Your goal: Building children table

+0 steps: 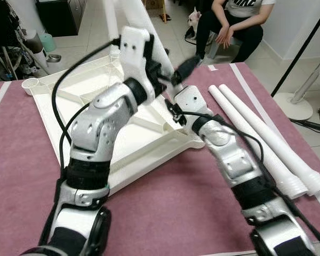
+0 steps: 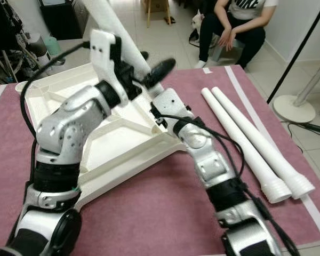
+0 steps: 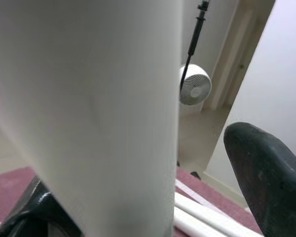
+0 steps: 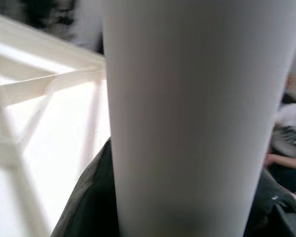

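White table top [image 1: 122,141] lies upside down on the maroon-covered bench [image 1: 170,213], ribbed underside facing up, one leg socket [image 1: 30,85] at its far left corner. I hold one white table leg [image 2: 114,29] slanted up over the far side of the top, both arms raised to it. My left gripper [image 1: 159,74] is on the leg from the left: in the left wrist view the leg [image 3: 89,113] sits against one black finger, and the other fingertip [image 3: 269,173] stands apart from it, so these jaws are released, not clamped. My right gripper [image 2: 159,69] comes at the same leg from the right; in the right wrist view the leg [image 4: 197,118] sits down between the dark fingers [image 4: 89,207], jaws look clenched on it, ribbed top behind. Two more table legs [image 1: 266,138] lie side by side on the bench to my right, touching each other, flared ends toward me, well apart from the top. Beyond the bench a person [image 1: 237,24] sits on a stool, hands on knees, a small white dog [image 1: 193,18] just beside. White fan base [image 1: 293,104] on the floor at far right.
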Controlling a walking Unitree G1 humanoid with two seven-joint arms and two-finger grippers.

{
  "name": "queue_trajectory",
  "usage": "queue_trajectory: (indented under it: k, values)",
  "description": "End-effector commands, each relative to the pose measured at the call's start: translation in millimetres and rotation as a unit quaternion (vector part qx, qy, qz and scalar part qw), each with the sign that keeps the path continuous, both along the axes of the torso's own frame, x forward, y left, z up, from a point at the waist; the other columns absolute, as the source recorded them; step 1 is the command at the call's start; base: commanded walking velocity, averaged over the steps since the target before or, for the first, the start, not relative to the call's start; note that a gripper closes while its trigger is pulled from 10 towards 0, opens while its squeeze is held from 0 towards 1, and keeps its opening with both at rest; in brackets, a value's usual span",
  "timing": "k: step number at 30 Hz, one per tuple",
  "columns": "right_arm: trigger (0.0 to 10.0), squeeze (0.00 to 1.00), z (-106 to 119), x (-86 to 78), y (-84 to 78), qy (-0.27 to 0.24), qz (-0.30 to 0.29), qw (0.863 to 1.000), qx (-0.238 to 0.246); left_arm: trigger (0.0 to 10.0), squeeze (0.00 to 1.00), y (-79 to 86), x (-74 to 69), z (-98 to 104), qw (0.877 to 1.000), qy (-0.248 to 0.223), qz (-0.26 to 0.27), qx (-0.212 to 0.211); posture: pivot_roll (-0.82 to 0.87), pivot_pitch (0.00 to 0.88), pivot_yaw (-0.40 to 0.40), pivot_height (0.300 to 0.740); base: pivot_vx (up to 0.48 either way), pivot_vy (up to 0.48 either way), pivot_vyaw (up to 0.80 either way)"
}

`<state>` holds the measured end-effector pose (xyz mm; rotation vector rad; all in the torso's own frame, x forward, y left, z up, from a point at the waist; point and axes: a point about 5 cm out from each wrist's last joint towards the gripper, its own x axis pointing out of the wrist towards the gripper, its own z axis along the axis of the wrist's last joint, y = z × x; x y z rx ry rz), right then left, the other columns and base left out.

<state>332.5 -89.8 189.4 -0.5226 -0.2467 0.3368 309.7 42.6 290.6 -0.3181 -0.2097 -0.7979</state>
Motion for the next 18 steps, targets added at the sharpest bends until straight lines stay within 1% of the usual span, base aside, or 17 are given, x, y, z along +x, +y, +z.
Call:
queue_trajectory:
  k: [1,2,3,4,5,6,7,8,9,10,12,15,16,17,18]
  values:
    - [0.0,0.00,2,-0.4,11.1,-0.035,0.010,0.999,-0.018,9.4,0.00,-9.6,-4.1,8,1.000,0.009,-0.018,-0.016,-0.02,0.000,0.090,0.740,0.000,0.000,0.00]
    - [0.0,0.00,2,-0.4,11.1,-0.035,0.010,0.999,-0.018,9.4,0.00,-9.6,-4.1,8,1.000,0.009,-0.018,-0.016,-0.02,0.000,0.090,0.740,0.000,0.000,0.00]
    - [0.0,0.00,2,-0.8,13.2,-0.047,0.007,0.999,-0.016,4.5,0.00,-11.5,-6.3,8,0.999,0.010,-0.024,-0.019,-0.02,0.000,0.090,0.740,0.000,0.000,0.00]
    - [0.0,0.00,2,-1.2,16.2,-0.053,0.010,0.998,-0.010,2.3,0.00,-13.5,-8.3,9,0.999,0.013,-0.028,-0.022,-0.02,0.000,0.089,0.740,0.000,0.000,0.00]
    - [0.0,0.00,2,-1.2,16.2,-0.053,0.010,0.998,-0.010,2.3,0.00,-13.5,-8.3,9,0.999,0.013,-0.028,-0.022,-0.02,0.000,0.089,0.740,0.000,0.000,0.00]
    - [0.0,0.00,2,-1.5,18.1,-0.058,0.012,0.998,-0.006,0.6,0.00,-14.8,-9.7,9,0.999,0.014,-0.030,-0.024,-0.02,0.000,0.089,0.740,0.000,0.000,0.00]
    - [0.0,0.00,2,-1.5,18.1,-0.058,0.012,0.998,-0.006,0.6,0.00,-14.8,-9.7,9,0.999,0.014,-0.030,-0.024,-0.02,0.000,0.089,0.740,0.000,0.000,0.00]
    - [0.0,0.00,3,-1.8,18.7,-0.063,0.011,0.998,-0.003,0.0,0.00,-16.6,-12.1,9,0.999,0.013,-0.036,-0.024,-0.02,0.000,0.089,0.740,0.000,0.000,0.00]
    - [0.0,0.00,5,-2.1,19.0,-0.071,0.012,0.997,0.000,0.0,0.00,-19.1,-15.4,9,0.999,0.010,-0.046,-0.026,-0.02,0.000,0.088,0.740,0.000,0.000,0.00]
    - [0.0,0.00,5,-2.1,19.0,-0.071,0.012,0.997,0.000,0.0,0.00,-19.1,-15.4,9,0.999,0.010,-0.046,-0.026,-0.02,0.000,0.088,0.740,0.000,0.000,0.00]
    - [0.0,0.00,7,-2.9,20.1,-0.077,0.019,0.997,0.005,0.0,0.00,-23.1,-21.9,9,0.998,-0.002,-0.063,-0.024,-0.02,0.000,0.088,0.740,0.000,0.000,0.00]
    - [0.0,0.00,8,-3.5,21.3,-0.076,0.027,0.997,0.009,0.0,0.00,-24.4,-24.0,9,0.997,-0.008,-0.070,-0.023,-0.02,0.000,0.088,0.740,0.000,0.000,0.00]
    - [10.0,0.00,8,-4.6,23.8,-0.079,0.037,0.996,0.009,0.0,0.00,-25.3,-25.8,10,0.997,-0.014,-0.074,-0.019,-0.02,0.000,0.088,0.740,0.000,0.000,0.00]
    - [10.0,0.00,8,-4.6,23.8,-0.079,0.037,0.996,0.009,0.0,0.00,-25.3,-25.8,10,0.997,-0.014,-0.074,-0.019,-0.02,0.000,0.088,0.740,0.000,0.000,0.00]
    - [10.0,0.00,8,-7.4,27.4,-0.078,0.058,0.995,0.012,0.0,0.00,-26.1,-28.1,10,0.996,-0.026,-0.080,-0.004,-0.02,0.000,0.086,0.740,0.000,0.000,0.00]
